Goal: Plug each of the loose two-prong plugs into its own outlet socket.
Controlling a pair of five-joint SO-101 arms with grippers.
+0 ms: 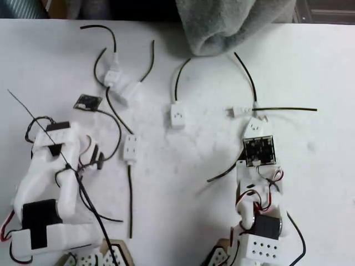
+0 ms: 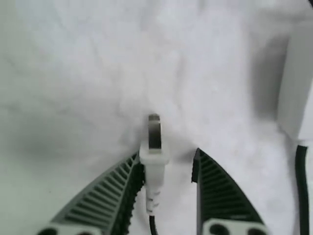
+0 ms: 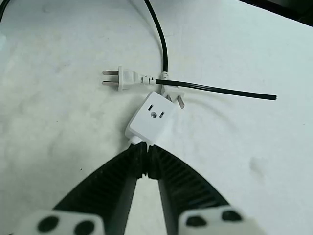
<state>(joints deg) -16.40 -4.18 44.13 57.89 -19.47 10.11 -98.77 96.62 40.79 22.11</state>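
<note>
Right claw (image 3: pixel 145 155) is pinched shut on the near end of a white rectangular plastic socket block (image 3: pixel 151 117), at the neck where its cord leaves. The block's slotted face is turned up and away from the claw. Just past the block's far end, a white two-prong plug on a black cord (image 3: pixel 126 78) lies flat on the white table (image 3: pixel 58 127). Its long axis runs crosswise to the claw's line of reach, so the prongs point off to one side rather than back toward the slots. A second white plug with bare metal prongs (image 3: pixel 172 95) lies at the block's far corner; whether it touches, I cannot tell. Block and plug are near but not lined up, and I judge one must turn about a quarter way before prongs can meet slots.

Left claw (image 2: pixel 167 156) is partly open, with a short white two-prong plug (image 2: pixel 154 155) between its fingers. The plug rests against one finger and is clear of the other, prongs pointing straight ahead of the claw. A white socket body (image 2: pixel 296 83) sits ahead, off to the clear finger's side, so this arm is the nearer to it.
</note>
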